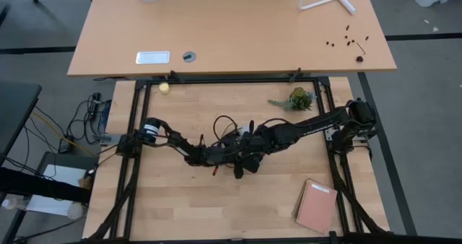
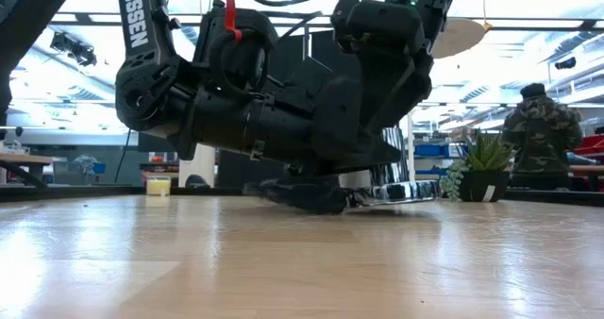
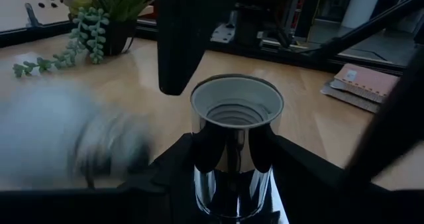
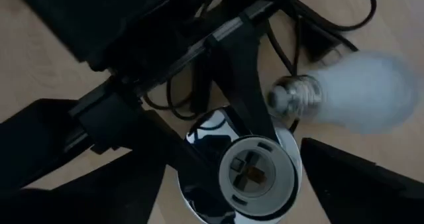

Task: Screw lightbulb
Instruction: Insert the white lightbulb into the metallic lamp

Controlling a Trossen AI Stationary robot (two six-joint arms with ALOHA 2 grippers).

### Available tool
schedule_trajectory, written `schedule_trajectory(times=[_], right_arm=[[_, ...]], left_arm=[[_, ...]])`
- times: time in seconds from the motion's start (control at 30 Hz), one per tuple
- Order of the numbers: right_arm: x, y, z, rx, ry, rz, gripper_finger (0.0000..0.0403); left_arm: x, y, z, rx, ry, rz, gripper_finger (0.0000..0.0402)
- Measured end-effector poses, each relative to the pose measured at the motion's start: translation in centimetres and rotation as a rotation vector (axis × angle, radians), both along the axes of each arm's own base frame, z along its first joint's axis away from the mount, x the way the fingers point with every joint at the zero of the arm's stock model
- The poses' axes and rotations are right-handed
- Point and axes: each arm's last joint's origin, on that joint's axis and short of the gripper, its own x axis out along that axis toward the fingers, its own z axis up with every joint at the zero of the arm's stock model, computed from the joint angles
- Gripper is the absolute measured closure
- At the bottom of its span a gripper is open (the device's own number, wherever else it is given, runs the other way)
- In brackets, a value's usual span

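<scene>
- Chrome socket (image 3: 236, 128) stands upright mid-frame, pinched by the left claw (image 3: 232, 177).
- White lightbulb (image 4: 351, 91) lies loose beside it; right claw (image 4: 232, 184) spread.

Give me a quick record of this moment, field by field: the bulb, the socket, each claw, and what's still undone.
lightbulb: loose beside the socket, blurred, screw base toward it; resting or falling, cannot tell
socket: upright, mouth empty
left claw: closed on the socket's sides
right claw: open above the socket, holding nothing
undone: bulb not yet threaded in
also on table: plant, notebook
</scene>
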Motion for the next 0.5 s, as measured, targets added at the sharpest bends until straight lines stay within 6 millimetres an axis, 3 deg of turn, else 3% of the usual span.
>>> schedule_trajectory(times=[0.17, 0.5], right_arm=[[0.0, 0.3, 0.1, -0.037, -0.005, 0.017, 0.0021], [-0.9, 0.5, 2.1, -0.070, -0.056, 0.049, 0.0029]], left_arm=[[0.0, 0.0, 0.0, 0.003, 0.004, 0.000, 0.0223], [-0.1, 0.0, -0.3, 0.011, 0.030, 0.014, 0.0223]])
